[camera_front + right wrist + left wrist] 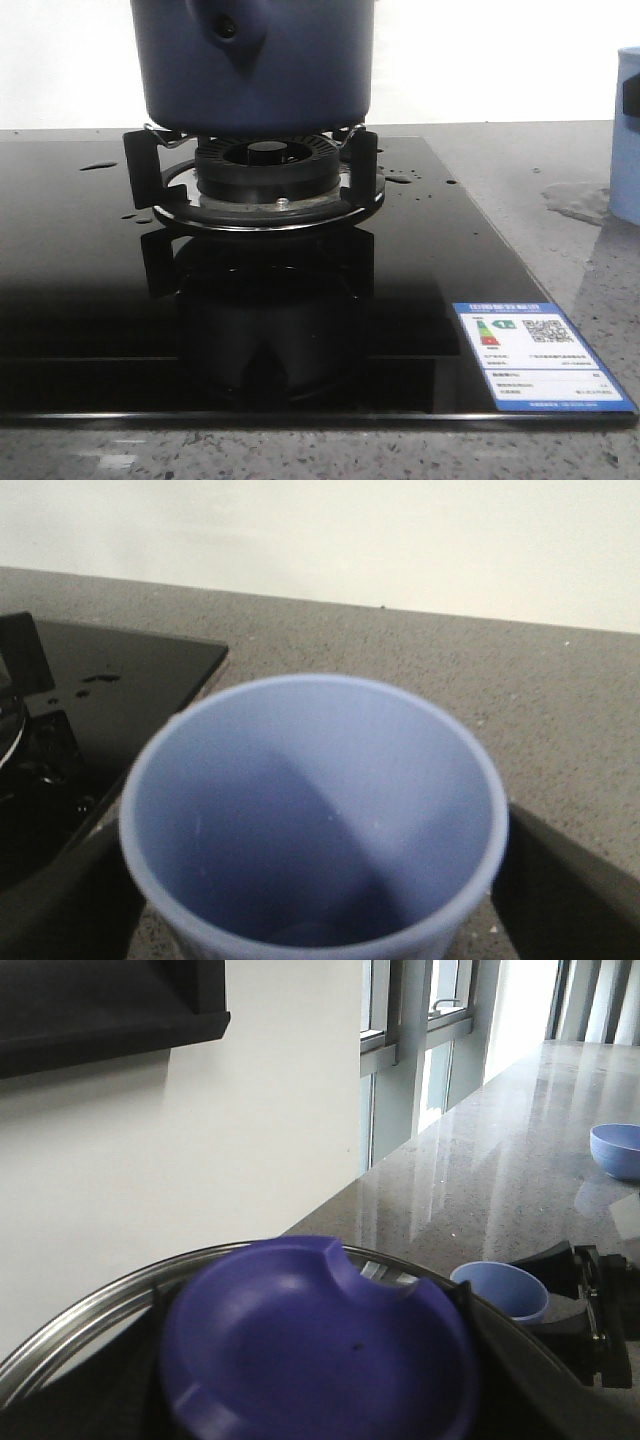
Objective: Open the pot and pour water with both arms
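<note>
Navy-blue round pot [252, 65] sits on the burner; left gripper [310, 1380] clasps its lid knob, right gripper [310, 880] grips a pale-blue plastic cup, so pouring seems next.

My left gripper [315, 1360] is closed around the purple lid knob [320, 1340]. My dark fingers [120, 1385] press against it from opposite sides and show only as blurred shapes at its edges. That wrist is pitched so its camera looks out nearly level rather than straight down.

My right gripper [315, 900] is clamped on the pale blue cup [315, 810], which stands upright between the jaws with its mouth facing my wrist camera. One finger [60, 905] lies against one side of the cup wall and the other against the opposite side. From my left wrist, the right gripper's black body shows just beside the cup.
</note>
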Action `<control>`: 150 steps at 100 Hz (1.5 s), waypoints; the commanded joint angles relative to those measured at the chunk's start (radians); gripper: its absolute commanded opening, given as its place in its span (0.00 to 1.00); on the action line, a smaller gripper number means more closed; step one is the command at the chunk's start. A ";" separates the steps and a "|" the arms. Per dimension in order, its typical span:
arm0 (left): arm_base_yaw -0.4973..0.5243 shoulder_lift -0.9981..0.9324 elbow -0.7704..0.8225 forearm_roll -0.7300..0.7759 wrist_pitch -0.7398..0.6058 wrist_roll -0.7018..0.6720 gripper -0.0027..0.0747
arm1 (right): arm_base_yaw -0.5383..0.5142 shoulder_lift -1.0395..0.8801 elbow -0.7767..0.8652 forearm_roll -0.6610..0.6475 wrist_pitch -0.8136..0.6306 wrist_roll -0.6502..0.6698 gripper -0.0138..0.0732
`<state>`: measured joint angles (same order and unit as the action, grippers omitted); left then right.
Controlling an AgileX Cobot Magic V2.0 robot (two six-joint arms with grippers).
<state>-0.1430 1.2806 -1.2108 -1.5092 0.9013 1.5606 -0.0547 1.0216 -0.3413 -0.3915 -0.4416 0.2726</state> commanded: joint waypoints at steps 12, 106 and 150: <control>-0.009 0.014 -0.031 -0.108 0.012 0.007 0.44 | -0.006 -0.103 -0.026 0.017 -0.034 -0.003 0.87; -0.105 0.274 -0.034 -0.239 0.003 0.214 0.44 | -0.006 -0.608 -0.127 0.017 0.119 -0.001 0.44; -0.147 0.278 -0.034 -0.249 0.005 0.264 0.44 | -0.006 -0.617 -0.127 0.017 0.111 -0.001 0.07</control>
<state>-0.2773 1.5979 -1.2088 -1.6648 0.8621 1.8194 -0.0547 0.3999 -0.4324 -0.3862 -0.2660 0.2745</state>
